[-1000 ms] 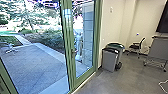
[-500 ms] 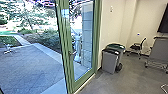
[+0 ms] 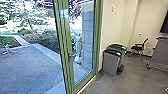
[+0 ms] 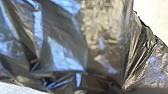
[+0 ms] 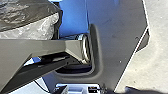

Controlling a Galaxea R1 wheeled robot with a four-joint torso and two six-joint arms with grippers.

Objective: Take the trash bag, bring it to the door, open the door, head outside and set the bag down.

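In the head view a green-framed glass door stands ahead, with a handle on its upright. Through the doorway and the glass I see a paved yard. How far the door stands open I cannot tell. Dark, shiny, crumpled plastic of the trash bag lies close to the camera in the left wrist view. Part of the dark bag appears in the right wrist view, beside some clear, whitish plastic. What holds the bag is hidden.
Two grey bins, the front one with a dark lid, stand against the wall right of the door. Farther right are a black chair and a grey wheeled table. Outside, a pale path leads past bushes.
The head camera has moved: the door's upright now shows farther left, and the bins, chair and table a little farther right. The green frame at the lower left has passed out of the picture.
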